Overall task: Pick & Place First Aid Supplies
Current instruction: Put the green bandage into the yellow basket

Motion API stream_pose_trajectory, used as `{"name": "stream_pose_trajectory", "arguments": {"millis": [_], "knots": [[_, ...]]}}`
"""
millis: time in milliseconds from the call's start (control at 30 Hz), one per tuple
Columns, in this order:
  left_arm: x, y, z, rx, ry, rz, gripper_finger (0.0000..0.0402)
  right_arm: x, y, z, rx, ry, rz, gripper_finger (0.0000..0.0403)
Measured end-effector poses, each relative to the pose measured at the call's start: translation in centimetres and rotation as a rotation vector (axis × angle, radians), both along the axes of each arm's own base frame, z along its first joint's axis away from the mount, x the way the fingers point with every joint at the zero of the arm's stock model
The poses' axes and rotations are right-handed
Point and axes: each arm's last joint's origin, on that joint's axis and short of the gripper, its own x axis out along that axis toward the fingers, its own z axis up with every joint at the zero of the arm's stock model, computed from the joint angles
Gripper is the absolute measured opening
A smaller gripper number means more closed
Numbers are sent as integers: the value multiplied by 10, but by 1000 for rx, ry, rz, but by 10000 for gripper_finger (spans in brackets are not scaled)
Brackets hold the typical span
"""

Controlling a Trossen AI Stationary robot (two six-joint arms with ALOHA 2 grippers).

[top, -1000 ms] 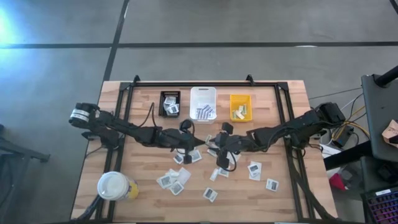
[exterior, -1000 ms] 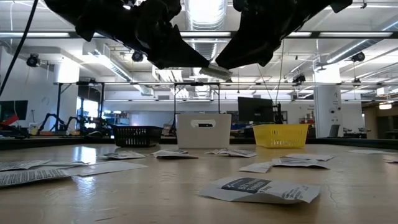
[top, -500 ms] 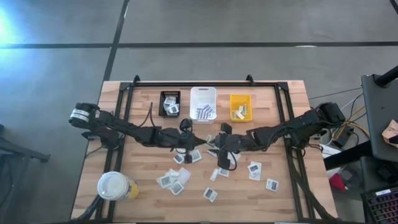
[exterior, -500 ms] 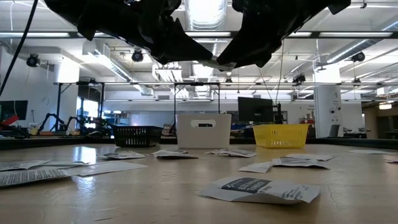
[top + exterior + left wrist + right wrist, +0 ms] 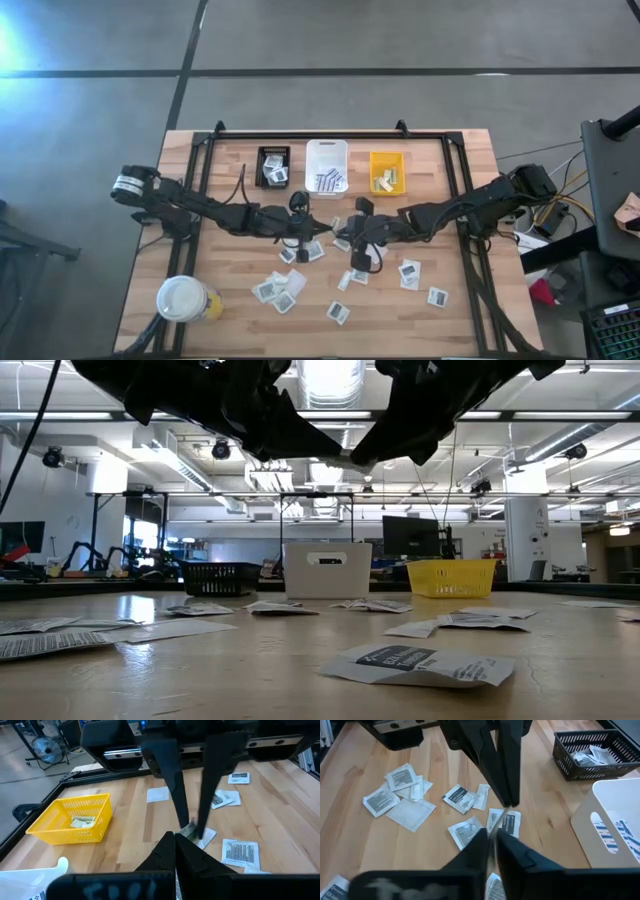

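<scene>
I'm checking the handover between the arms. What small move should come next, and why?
Probably the left gripper should open and let go. Both grippers appear pinched on the same pale strip in mid-air, so the right gripper can only carry it off, likely to the yellow bin, once the left releases.

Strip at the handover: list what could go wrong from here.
1. The left end effector and the right end effector both appear to pinch the strip in mid-air. Pulling apart before one lets go could tear it.
2. If the grip that remains holds only an edge, the strip could fall among the packets lying below.
3. The two sets of fingers nearly meet and could knock together.
</scene>
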Motion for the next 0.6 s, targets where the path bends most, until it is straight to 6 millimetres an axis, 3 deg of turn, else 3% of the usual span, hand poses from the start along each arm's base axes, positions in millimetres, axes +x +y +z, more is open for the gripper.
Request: {"name": "stream_pose_trajectory", "arguments": {"millis": [100,600], "knots": [[0,0,1,3,-5,-2,0,-1,-1,-1,1,16,-5,12],[0,0,1,2,-8,1,0,-2,-4,-3,38,37,-48,8]]}}
